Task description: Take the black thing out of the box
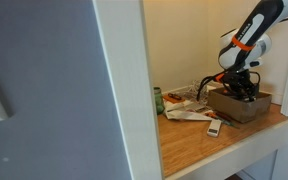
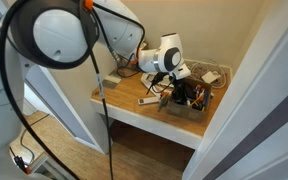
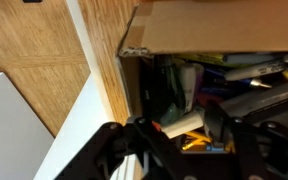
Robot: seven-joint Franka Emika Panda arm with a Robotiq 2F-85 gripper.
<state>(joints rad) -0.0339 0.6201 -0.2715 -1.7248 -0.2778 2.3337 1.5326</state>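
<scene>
While your claw (image 1: pixel 242 88) is reaching down into the box (image 1: pixel 234 110), its two black fingers (image 3: pixel 134 140) are standing apart in the wrist view. A jumble of dark and yellow clutter is showing in the gap between them, and nothing looks clamped. The black thing is sitting somewhere in that dark mass directly under and just ahead of the claw, inside the box. It is blending with the fingers and the other contents, so you cannot pick out its exact outline or tell whether the fingers are touching it.

In both exterior views the claw is sitting low between the short brown walls, with the arm (image 2: pixel 59 35) arching down to it from above. The box is resting on a wooden table (image 1: pixel 199 140), and one cardboard corner is filling the top of the wrist view just beyond the fingers.

Outside the box, a white remote (image 1: pixel 214 126) is lying near the claw, just beside the box wall. Crumpled printed papers (image 1: pixel 189 98) are spreading away from the claw past it, and an upright green can (image 1: pixel 158 100) is standing well apart, at the far end of those papers.
</scene>
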